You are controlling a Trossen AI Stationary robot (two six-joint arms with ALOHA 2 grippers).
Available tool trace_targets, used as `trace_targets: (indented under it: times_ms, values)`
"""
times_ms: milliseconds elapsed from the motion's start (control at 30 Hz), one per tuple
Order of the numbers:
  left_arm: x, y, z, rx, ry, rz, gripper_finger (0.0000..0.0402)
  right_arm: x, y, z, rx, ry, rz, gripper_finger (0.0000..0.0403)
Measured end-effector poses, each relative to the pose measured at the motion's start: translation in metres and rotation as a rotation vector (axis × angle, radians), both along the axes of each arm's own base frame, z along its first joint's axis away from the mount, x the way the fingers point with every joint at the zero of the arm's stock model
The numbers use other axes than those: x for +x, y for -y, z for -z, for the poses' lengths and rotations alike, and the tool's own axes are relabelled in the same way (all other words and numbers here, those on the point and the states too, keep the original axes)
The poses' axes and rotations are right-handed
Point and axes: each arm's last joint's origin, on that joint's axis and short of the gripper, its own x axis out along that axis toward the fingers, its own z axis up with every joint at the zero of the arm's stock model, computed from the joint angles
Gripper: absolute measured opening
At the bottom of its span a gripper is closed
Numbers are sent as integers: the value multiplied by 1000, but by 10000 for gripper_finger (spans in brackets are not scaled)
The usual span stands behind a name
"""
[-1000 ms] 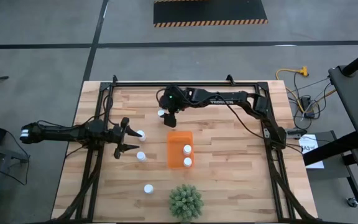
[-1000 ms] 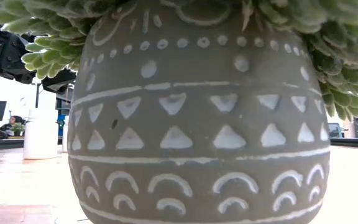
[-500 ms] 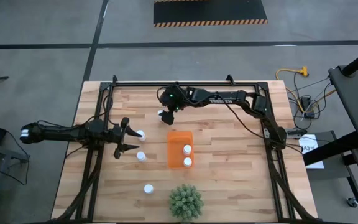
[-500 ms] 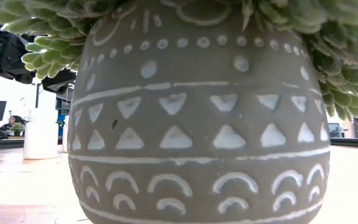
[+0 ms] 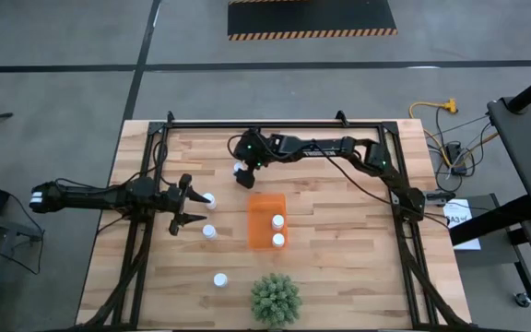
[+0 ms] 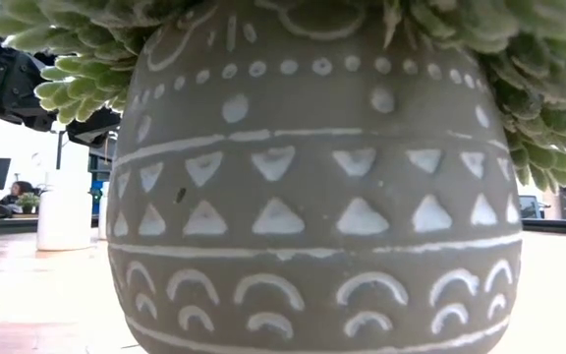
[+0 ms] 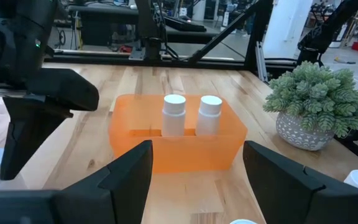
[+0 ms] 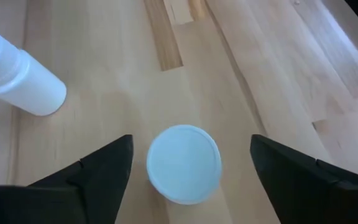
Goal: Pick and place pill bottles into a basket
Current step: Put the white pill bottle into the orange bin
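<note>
The orange basket point(image 5: 267, 221) sits mid-table with two white pill bottles point(image 5: 277, 231) standing in it; it also shows in the left wrist view point(image 7: 176, 143). My right gripper point(image 5: 245, 171) is open above an upright bottle point(image 8: 184, 163), one finger on either side of its cap and not touching it. Another bottle point(image 8: 20, 74) stands nearby. My left gripper point(image 5: 192, 205) is open and empty, beside a bottle point(image 5: 209, 198). Two more bottles stand on the table, one nearer point(image 5: 209, 231) and one toward the near edge point(image 5: 219, 279).
A green spiky plant point(image 5: 276, 298) in a grey patterned pot point(image 6: 312, 197) stands at the near edge and fills the low view. A dark frame rail point(image 5: 275, 124) runs along the far edge. Bare wood lies to the right of the basket.
My right gripper has come down a little, just beyond the basket's far end, and now stands over the upright bottle there. My left arm has kept still.
</note>
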Motion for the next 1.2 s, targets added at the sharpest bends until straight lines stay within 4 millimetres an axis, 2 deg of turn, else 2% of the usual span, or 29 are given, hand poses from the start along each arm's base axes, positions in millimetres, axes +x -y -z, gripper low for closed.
trace_targets:
  times_ms: [433, 700, 933, 1200]
  values:
    - [0, 0, 0, 0, 0, 0, 233, 1, -1, 1, 12, 5, 13, 282]
    - [0, 0, 0, 0, 0, 0, 233, 0, -1, 3, 18, -6, 16, 250]
    - [0, 0, 0, 0, 0, 0, 233, 0, -1, 3, 19, -6, 17, 212]
    - [0, 0, 0, 0, 0, 0, 233, 0, -1, 3, 18, -6, 15, 149]
